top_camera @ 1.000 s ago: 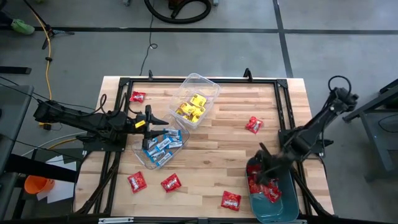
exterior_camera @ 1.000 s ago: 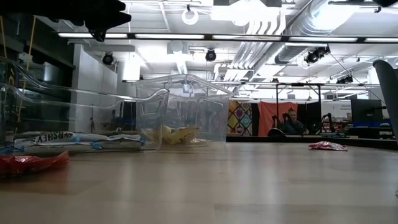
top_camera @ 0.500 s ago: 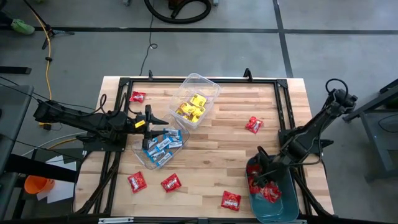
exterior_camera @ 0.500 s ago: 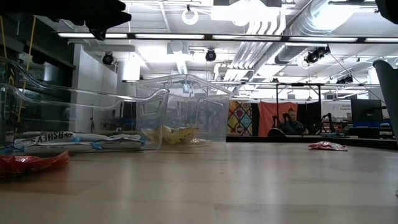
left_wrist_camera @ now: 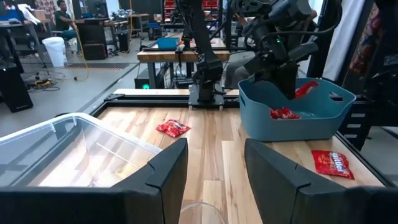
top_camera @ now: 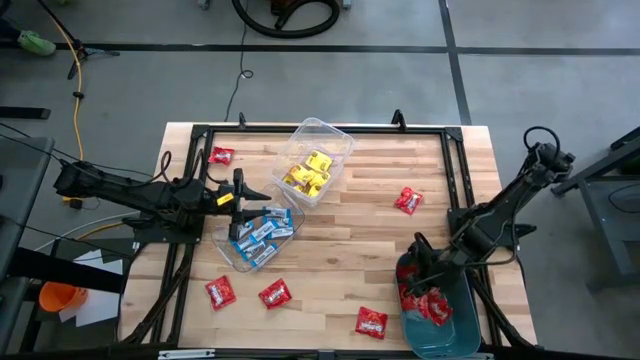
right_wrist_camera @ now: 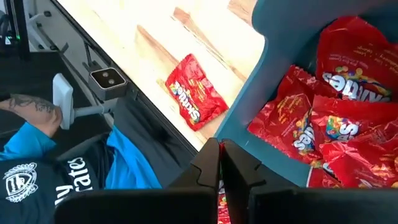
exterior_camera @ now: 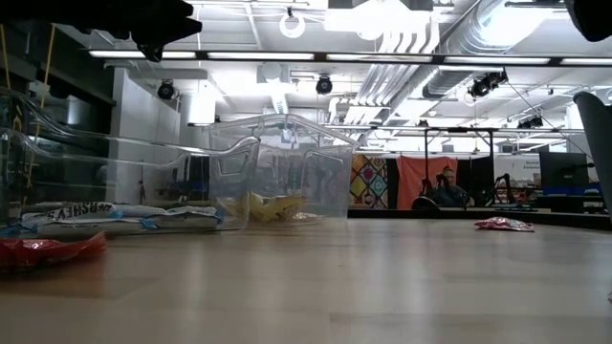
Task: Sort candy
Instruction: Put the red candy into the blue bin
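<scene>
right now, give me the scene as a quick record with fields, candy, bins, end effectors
red candy on table: five loose packets, e.g.
teal bin: near right table corner, holds red packets
clear tub, yellow candy: far centre
clear tub, blue-and-white candy: left of centre
right end effector: over the teal bin, shut, a sliver of red between its fingers
left end effector: open, empty, at the blue-and-white tub's edge
person: blue sleeve beside the table

Two tubs [top_camera: 318, 160] [top_camera: 257, 239] sit at the middle left of the table [top_camera: 350, 240], a bin [top_camera: 440, 330] sits at the near right corner, and loose candy packets [top_camera: 275, 293] lie on the near side.
</scene>
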Available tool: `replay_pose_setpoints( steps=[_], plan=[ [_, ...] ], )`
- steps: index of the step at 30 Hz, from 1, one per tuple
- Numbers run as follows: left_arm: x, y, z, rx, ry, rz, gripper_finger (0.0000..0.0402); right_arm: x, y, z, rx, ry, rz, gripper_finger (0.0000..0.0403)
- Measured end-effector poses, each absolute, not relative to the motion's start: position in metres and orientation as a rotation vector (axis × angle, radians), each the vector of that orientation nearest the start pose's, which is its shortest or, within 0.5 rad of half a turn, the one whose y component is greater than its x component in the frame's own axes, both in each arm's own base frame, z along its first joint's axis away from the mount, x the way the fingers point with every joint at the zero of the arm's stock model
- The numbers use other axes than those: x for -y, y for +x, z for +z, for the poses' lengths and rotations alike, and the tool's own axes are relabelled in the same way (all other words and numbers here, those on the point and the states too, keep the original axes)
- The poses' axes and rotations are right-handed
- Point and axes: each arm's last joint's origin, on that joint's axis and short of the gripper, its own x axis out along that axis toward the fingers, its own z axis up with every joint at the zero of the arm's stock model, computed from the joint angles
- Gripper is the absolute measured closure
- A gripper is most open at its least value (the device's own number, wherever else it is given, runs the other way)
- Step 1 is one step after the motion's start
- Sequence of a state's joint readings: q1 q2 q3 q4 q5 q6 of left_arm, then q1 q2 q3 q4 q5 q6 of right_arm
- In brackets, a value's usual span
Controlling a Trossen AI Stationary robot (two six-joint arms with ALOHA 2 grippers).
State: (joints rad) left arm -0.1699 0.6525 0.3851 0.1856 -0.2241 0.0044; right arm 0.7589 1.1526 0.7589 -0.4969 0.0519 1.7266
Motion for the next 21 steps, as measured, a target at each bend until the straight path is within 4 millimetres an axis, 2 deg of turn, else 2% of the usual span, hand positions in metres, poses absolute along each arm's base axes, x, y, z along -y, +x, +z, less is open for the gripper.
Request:
replay_pose_setpoints(
  steps=[6,11,18,21],
  plan=[
    [0.020,0.157,0.250,-0.073,0.019,0.054,0.0253,-0.152,0.163,0.231,-1.093,1.224,-0.248,0.0395],
    [0.020,0.157,0.252,-0.050,0.014,0.054,0.0253,-0.153,0.163,0.235,-1.113,1.242,-0.246,0.0353],
    [0.020,0.157,0.252,-0.050,0.014,0.054,0.0253,-0.154,0.164,0.268,-1.126,1.212,-0.245,0.0293],
    [0.020,0.157,0.252,-0.054,0.012,0.054,0.0253,-0.153,0.168,0.289,-1.010,1.131,-0.197,0.0282]
  ],
)
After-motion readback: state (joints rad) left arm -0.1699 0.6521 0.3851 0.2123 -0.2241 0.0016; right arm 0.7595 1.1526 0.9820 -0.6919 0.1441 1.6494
